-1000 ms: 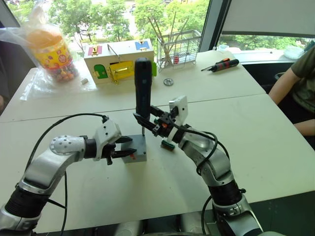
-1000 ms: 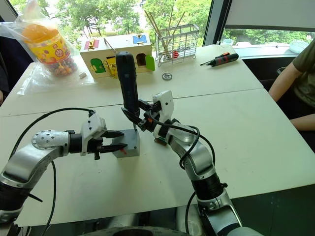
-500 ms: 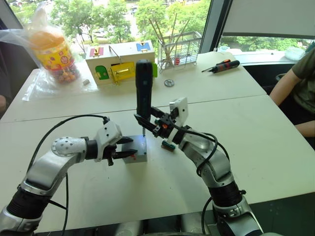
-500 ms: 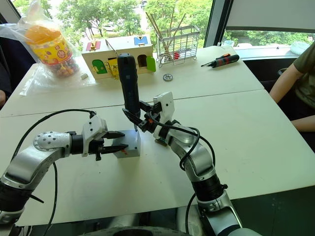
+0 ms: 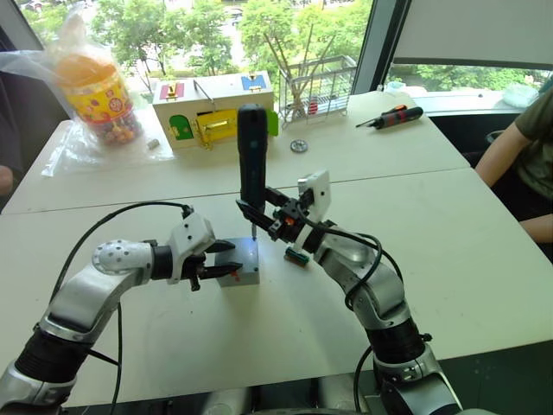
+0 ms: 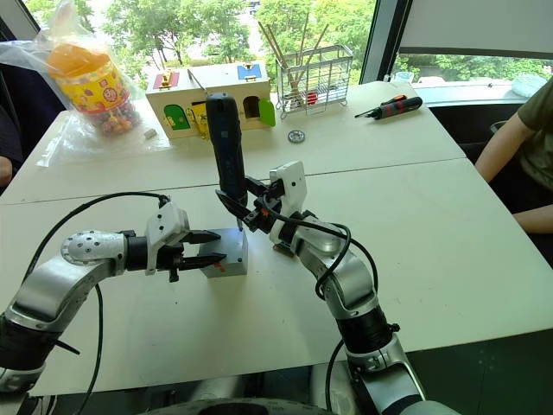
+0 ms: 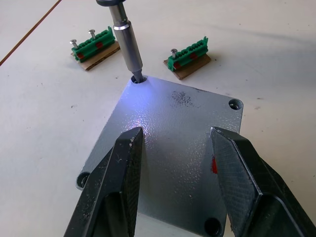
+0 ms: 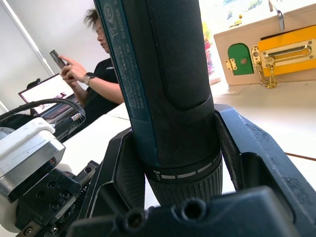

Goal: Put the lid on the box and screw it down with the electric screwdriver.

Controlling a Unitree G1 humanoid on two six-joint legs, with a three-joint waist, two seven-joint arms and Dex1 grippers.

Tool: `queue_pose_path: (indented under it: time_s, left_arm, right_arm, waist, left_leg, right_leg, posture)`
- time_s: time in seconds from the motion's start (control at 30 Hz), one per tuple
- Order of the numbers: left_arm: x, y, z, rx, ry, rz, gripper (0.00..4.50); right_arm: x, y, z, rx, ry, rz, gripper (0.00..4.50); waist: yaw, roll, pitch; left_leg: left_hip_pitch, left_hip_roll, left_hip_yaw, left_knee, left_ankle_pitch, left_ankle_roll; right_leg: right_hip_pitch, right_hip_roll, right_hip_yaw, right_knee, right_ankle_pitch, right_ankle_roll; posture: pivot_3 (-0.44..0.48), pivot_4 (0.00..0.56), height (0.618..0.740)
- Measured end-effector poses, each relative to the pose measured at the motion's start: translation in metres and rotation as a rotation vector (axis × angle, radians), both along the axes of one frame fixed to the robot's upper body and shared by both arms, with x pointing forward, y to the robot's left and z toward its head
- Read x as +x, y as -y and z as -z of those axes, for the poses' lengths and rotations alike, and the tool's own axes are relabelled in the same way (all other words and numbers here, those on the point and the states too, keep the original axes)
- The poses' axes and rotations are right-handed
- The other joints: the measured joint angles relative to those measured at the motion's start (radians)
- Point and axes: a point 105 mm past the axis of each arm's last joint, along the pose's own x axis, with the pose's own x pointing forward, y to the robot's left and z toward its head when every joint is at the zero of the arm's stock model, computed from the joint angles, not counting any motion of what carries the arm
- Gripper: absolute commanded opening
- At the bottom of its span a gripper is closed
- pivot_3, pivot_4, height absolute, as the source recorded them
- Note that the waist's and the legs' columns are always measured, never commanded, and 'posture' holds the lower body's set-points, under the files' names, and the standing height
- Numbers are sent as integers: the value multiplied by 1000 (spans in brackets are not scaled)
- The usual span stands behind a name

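The grey lid (image 7: pixel 173 148) lies on the small grey box (image 5: pixel 244 275), which stands on the white table. My right gripper (image 5: pixel 263 214) is shut on the electric screwdriver (image 5: pixel 252 156) and holds it upright. Its metal bit (image 7: pixel 127 44) stands in one corner screw hole of the lid, and its light glows on the lid there. My left gripper (image 7: pixel 175 133) is open on the box's left side. Its two black fingers (image 7: pixel 123 163) are spread over the near part of the lid, apart from the bit.
Two green terminal blocks with screws (image 7: pixel 94 42) (image 7: pixel 187 52) lie just right of the box. Farther back are a wooden box with coloured doors (image 5: pixel 212 108), a bagged jar of sweets (image 5: pixel 99 91), a wire basket (image 5: pixel 315 82), a manual screwdriver (image 5: pixel 389 115). A person's arm (image 5: pixel 518 147) is at right.
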Motion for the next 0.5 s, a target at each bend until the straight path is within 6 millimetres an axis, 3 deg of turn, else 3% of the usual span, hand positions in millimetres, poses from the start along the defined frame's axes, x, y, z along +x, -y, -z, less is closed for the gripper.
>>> queue_pose_path:
  time_s: [0.2,0.27,0.43,0.5]
  left_arm:
    - [1,1,0,-7,4,9,2194]
    - [1,2,0,-14,9,11,2194]
    - [5,-1,-4,-46,12,-12,2194]
    - [7,0,-5,-79,-3,-31,2194]
  right_arm:
    - [1,6,-16,-38,6,-5,1790]
    - [3,13,-32,-22,-8,3,1790]
    - [-6,32,-123,159,126,-17,1790]
    - [-10,38,-148,229,165,-8,1790]
  waist:
    - [4,1,3]
    - [6,1,8]
    - [3,3,14]
    - [2,3,14]
  left_leg:
    - [-3,0,-1,0,0,0]
    - [-6,-1,-2,1,0,0]
    - [-7,0,-2,-2,0,0]
    - [-7,1,-2,-2,0,0]
  right_leg:
    - [-1,0,-1,-1,0,0]
    - [-4,-1,-1,-2,0,0]
    - [-6,-1,0,-2,0,0]
    - [-6,-1,-1,-1,0,0]
  posture:
    - [0,150,740]
    - [0,150,740]
    - [0,150,740]
    - [0,150,740]
